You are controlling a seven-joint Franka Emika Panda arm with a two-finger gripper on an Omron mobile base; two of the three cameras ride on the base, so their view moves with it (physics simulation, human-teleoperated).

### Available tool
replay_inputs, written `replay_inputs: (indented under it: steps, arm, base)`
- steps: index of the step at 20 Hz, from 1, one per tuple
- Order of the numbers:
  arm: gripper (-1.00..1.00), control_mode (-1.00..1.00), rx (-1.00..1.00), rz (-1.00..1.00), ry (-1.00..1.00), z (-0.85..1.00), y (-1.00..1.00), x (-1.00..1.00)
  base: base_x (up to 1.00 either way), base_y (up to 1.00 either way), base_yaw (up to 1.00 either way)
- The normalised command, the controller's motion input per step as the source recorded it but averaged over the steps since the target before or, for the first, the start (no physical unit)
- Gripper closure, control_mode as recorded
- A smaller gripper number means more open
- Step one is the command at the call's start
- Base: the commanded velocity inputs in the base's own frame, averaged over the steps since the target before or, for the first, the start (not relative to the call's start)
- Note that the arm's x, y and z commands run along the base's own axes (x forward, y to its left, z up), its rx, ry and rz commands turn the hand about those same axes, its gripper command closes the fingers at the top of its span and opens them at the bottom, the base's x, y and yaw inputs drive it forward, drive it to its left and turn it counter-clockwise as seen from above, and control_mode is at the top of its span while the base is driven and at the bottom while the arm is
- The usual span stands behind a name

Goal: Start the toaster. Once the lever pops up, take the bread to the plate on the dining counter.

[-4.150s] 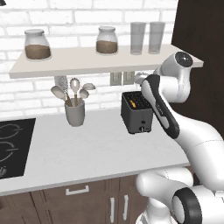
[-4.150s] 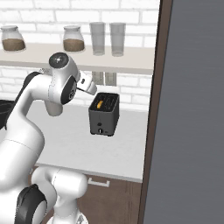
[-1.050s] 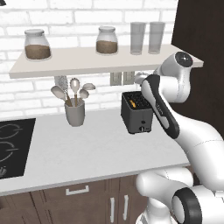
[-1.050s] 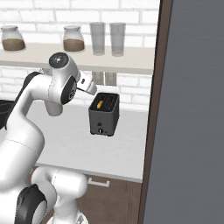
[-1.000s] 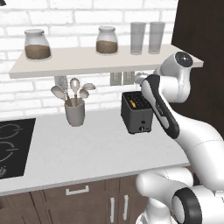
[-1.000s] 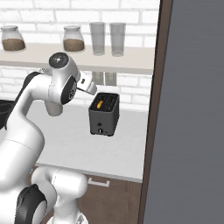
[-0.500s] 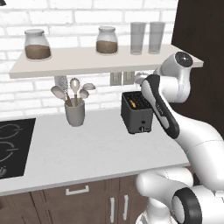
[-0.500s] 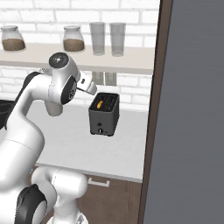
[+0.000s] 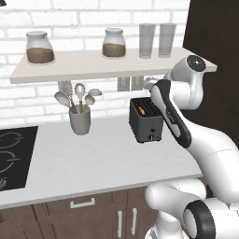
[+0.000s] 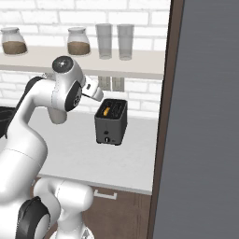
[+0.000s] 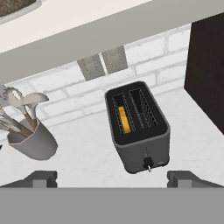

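Observation:
The dark grey toaster (image 9: 148,122) (image 10: 111,123) (image 11: 138,131) stands on the white worktop against the brick wall. The orange-yellow bread (image 11: 124,119) (image 10: 107,111) sits down in one of its two top slots. A small black knob (image 11: 148,164) shows low on its front. My gripper (image 11: 113,178) hovers above and in front of the toaster, open, its fingertips (image 11: 43,177) spread wide with nothing between them. The plate and the dining counter are out of view.
A grey utensil cup (image 9: 80,122) (image 11: 33,140) stands left of the toaster. A shelf (image 9: 93,65) with jars and glasses hangs just above my hand. A black hob (image 9: 11,154) lies far left. A tall dark cabinet side (image 10: 205,116) rises right of the toaster.

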Motion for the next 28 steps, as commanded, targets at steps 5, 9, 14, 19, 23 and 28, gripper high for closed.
replay_inputs:
  steps: [5, 9, 14, 19, 23, 28]
  arm:
    - [-1.0, -1.0, 0.0, 0.0, 0.0, 0.0, 0.0, 0.0]
    - [-1.0, -1.0, 0.0, 0.0, 0.0, 0.0, 0.0, 0.0]
    - [-1.0, -1.0, 0.0, 0.0, 0.0, 0.0, 0.0, 0.0]
    - [-1.0, -1.0, 0.0, 0.0, 0.0, 0.0, 0.0, 0.0]
    - [-1.0, -1.0, 0.0, 0.0, 0.0, 0.0, 0.0, 0.0]
    - [-1.0, -1.0, 0.0, 0.0, 0.0, 0.0, 0.0, 0.0]
  base:
    - [0.0, 0.0, 0.0]
    - [0.0, 0.0, 0.0]
    - [0.0, 0.0, 0.0]
    - [0.0, 0.0, 0.0]
    - [0.0, 0.0, 0.0]
    - [0.0, 0.0, 0.0]
